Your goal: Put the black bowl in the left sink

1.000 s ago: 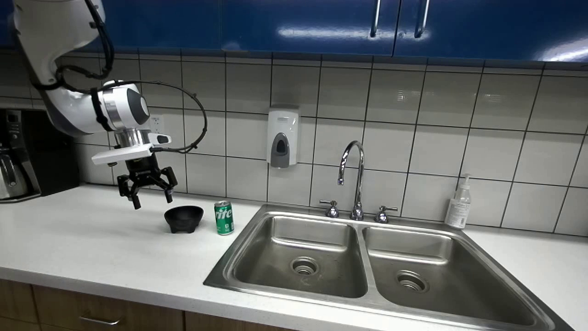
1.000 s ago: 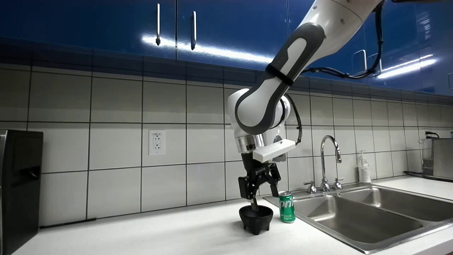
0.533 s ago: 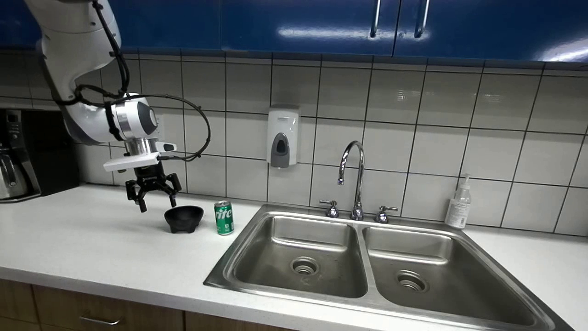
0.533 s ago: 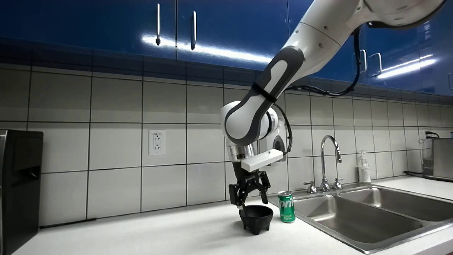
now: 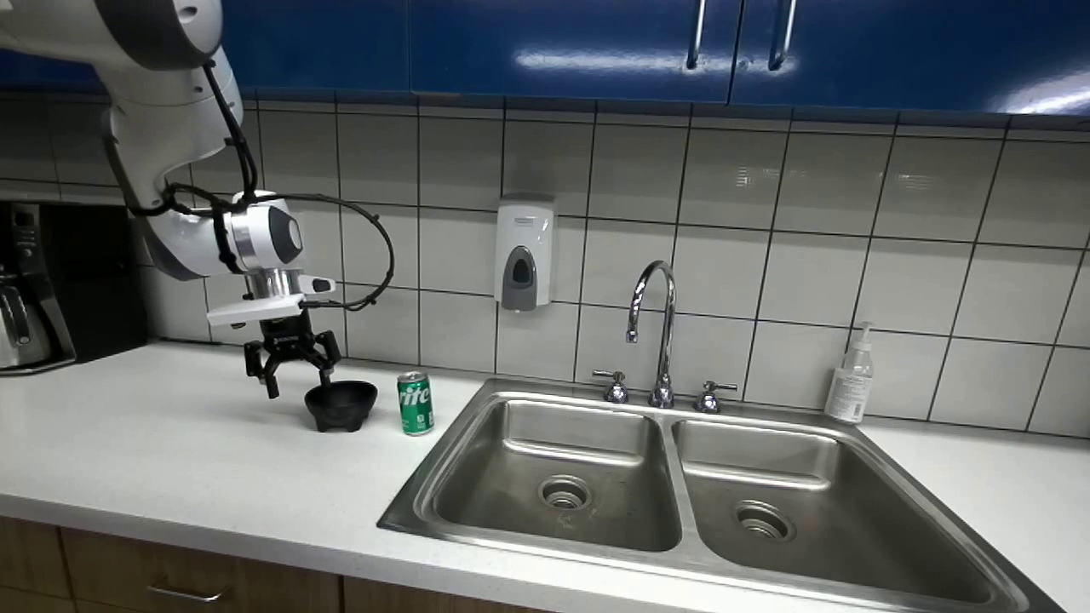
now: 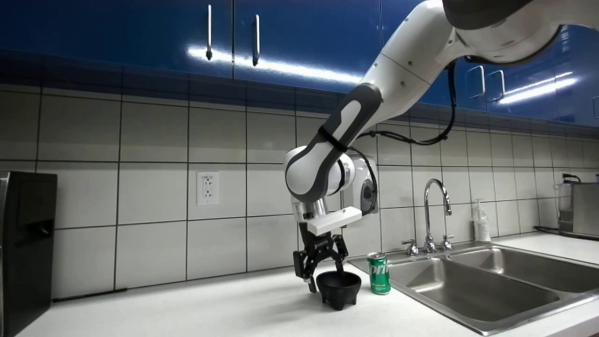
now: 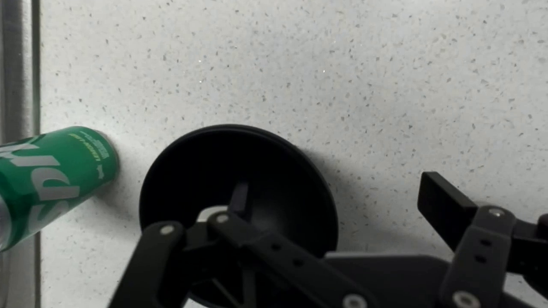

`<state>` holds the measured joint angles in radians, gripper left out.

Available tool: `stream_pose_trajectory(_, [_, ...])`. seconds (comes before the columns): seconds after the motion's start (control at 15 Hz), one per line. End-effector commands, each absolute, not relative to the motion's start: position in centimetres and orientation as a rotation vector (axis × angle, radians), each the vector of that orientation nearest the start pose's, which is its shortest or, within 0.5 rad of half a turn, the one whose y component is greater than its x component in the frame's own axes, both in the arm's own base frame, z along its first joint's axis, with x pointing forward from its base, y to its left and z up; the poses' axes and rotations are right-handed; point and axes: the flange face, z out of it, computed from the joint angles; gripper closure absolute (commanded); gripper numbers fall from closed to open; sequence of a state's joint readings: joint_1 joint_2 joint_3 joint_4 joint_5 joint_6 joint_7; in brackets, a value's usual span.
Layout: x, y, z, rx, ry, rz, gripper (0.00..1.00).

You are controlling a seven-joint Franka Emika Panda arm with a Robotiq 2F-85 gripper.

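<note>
The black bowl stands upright on the counter, left of the green can; it also shows in an exterior view and in the wrist view. My gripper is open and holds nothing. In an exterior view the gripper straddles the bowl's left rim. In the wrist view the gripper has one finger over the bowl's opening and the other over the counter outside it. I cannot tell how deep the finger reaches. The left sink is a steel basin right of the can; it also shows in an exterior view.
The green can stands close right of the bowl, between it and the sink edge. The other steel basin lies to the right. A faucet and soap bottle stand behind. A coffee maker is at the left.
My open gripper has moved lower, rightward in one exterior view and leftward in the other, until its fingers stand at either side of the bowl's rim. The bowl and can have not moved.
</note>
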<state>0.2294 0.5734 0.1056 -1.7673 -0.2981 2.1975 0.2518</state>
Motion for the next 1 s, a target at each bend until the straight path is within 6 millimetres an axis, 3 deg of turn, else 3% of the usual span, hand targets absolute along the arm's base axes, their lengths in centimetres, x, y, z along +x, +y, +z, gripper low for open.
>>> stream_pose_trajectory(0.0, [63.1,20.2,22.8,-3.311,-0.430,0.185,0.00])
stream_pose_trajectory(0.53, [64.3,20.1,22.2,-3.305,-0.386,0.222,0.00])
stream_pose_trajectory(0.6, [64.4,20.1,22.1,-3.303,-0.382,0.226,0.25])
stream_pose_trajectory(0.67, [64.5,20.1,22.1,-3.302,-0.376,0.226,0.26])
stream_pose_trajectory(0.93, [64.7,20.1,22.0,-3.299,-0.370,0.228,0.58])
